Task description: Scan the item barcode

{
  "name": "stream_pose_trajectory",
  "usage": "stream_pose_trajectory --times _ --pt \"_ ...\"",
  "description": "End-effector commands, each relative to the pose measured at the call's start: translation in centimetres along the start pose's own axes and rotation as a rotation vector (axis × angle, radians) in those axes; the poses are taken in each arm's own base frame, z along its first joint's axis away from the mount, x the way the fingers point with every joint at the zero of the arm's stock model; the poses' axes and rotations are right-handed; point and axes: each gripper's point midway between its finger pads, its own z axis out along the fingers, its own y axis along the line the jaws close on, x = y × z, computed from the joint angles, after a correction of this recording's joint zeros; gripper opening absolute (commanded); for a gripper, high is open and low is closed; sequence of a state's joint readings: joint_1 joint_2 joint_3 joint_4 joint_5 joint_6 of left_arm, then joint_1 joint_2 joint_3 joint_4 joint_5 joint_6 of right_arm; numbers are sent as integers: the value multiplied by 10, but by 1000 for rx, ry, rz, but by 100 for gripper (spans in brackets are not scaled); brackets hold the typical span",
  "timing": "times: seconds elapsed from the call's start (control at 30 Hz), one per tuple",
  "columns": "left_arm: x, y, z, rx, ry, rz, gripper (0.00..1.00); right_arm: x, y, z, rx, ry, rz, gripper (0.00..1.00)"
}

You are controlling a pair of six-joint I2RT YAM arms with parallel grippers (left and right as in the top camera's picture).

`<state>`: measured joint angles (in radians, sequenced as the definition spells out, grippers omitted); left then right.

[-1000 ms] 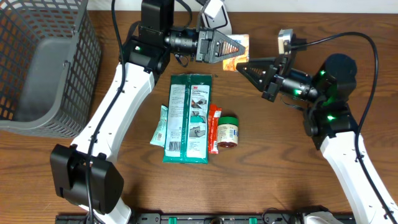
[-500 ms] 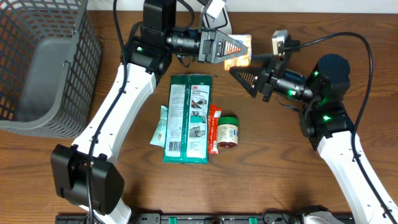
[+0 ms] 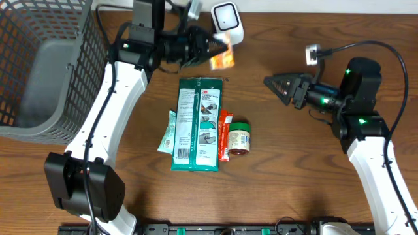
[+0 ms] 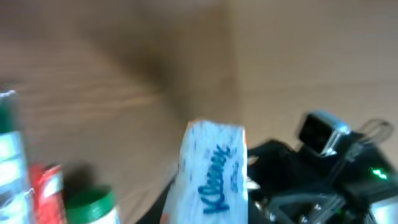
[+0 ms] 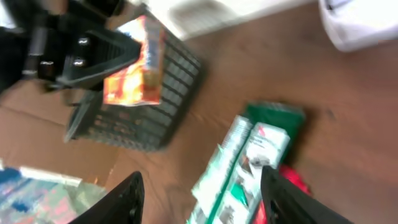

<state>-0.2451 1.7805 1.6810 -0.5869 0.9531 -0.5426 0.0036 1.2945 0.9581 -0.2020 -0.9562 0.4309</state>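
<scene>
Near the far edge of the table [image 3: 294, 170], just in front of the white scanner [image 3: 227, 16], a small tissue pack [image 3: 223, 59] was held up off the wood by the left gripper [image 3: 214, 49]. The jaws were pressed together on the pack. An orange printed face was shown toward the right arm, and a white face with blue lettering was caught in the blurred left wrist view. No barcode could be made out, and the pack appeared to be apart from the scanner rather than touching it.

The right gripper [image 3: 274, 83] was held over bare wood at the right, well apart from the pack. Its fingers [image 5: 127, 199] were spread wide, with nothing between them.

At the middle of the table a green package [image 3: 199, 124] was laid flat. A teal packet [image 3: 168, 132] was tucked at its left edge, and a red stick [image 3: 225, 135] and a green-lidded jar [image 3: 240, 137] lay just beside its right edge. A grey mesh basket [image 3: 19, 39] stood at the far left.
</scene>
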Motion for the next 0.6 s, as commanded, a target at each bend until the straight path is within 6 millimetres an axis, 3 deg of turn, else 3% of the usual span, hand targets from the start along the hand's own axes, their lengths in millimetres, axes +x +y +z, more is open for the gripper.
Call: stream_pose_trajectory --times 0.0,0.27,0.37,0.57 --pt "-28 0 -35 -280 -169 124 7 2 -29 -4 167 -2 -36 55" --pt "-39 -18 -113 -732 -360 241 7 23 -76 -41 688 125 11 56" --pt "-36 -21 -109 -743 -341 271 7 35 -76 -38 707 182 -12 58" --pt "-20 -5 -65 -761 -213 279 7 48 -89 -36 740 257 -12 61"
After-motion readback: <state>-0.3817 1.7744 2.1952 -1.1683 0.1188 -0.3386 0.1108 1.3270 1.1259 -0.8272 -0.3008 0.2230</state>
